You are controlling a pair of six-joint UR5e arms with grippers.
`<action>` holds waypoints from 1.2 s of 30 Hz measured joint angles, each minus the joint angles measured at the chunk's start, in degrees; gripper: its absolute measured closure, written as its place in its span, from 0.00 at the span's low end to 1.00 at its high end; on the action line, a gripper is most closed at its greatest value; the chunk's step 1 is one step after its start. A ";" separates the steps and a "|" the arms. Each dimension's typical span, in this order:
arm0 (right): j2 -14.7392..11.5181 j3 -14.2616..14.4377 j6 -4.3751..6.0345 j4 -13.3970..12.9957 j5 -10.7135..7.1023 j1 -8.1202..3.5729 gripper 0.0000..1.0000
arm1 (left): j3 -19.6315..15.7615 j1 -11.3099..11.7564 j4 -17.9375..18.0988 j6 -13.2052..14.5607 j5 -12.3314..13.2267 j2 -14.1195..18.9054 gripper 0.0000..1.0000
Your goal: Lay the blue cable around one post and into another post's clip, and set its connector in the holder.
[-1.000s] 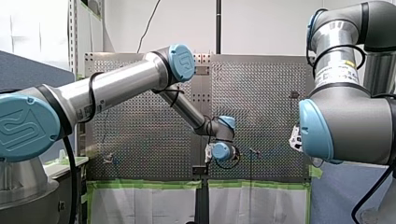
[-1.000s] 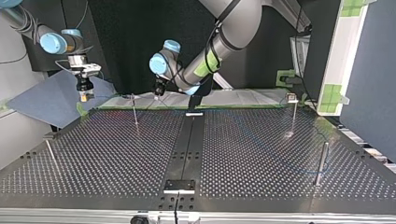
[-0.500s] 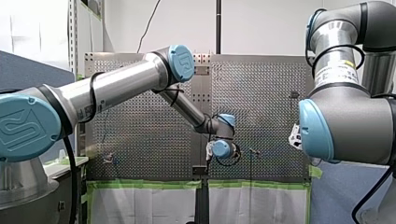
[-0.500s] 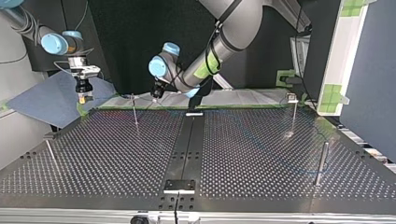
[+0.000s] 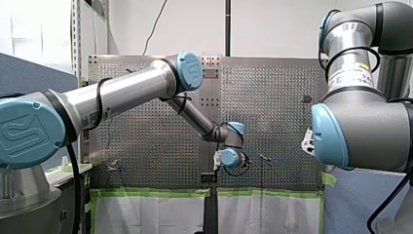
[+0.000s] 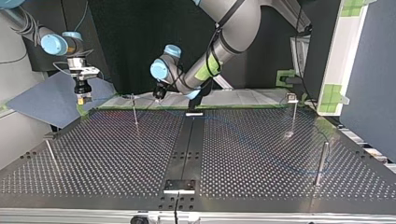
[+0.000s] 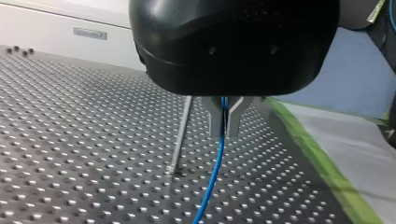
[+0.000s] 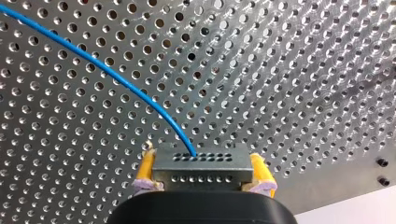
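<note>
In the left wrist view my left gripper (image 7: 224,122) has its metal fingers shut on the thin blue cable (image 7: 212,179), which hangs from them down to the perforated table. A thin post (image 7: 181,135) stands just beside it. In the top view this gripper (image 6: 159,94) hovers at the table's far edge, near a post (image 6: 134,111). My right gripper (image 8: 201,183) is shut on a grey connector block (image 8: 201,164), held between its yellow pads. The blue cable (image 8: 107,70) leaves the block's face. In the top view my right gripper (image 6: 83,98) hangs beyond the table's far left corner.
More posts stand on the table: one with a clip on top (image 6: 293,112) at the far right, one at the near right (image 6: 321,163), and a leaning one at the near left (image 6: 50,154). A black strip (image 6: 187,144) with end plates runs down the middle.
My left gripper has barely moved, keeping hold of the cable. My right gripper has barely moved.
</note>
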 joint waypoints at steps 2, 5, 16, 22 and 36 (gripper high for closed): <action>0.03 -0.01 0.03 -0.20 0.17 0.00 1.00 | 0.87 0.10 -0.56 -0.17 0.21 -0.80 0.92; 0.09 -0.08 0.07 -0.38 0.43 0.00 1.00 | 2.29 0.29 -1.34 -0.46 0.54 -1.34 0.92; 0.17 -0.53 0.42 -0.90 0.88 0.00 1.00 | 4.20 1.04 -2.28 -0.83 1.20 -1.54 0.92; 0.53 -0.63 0.87 -1.64 1.25 0.01 1.00 | 4.42 1.26 -2.43 -0.90 1.26 -1.55 0.92; 3.75 -4.04 1.02 0.78 1.45 0.07 1.00 | 5.38 1.76 -3.22 -1.18 1.65 -1.55 0.92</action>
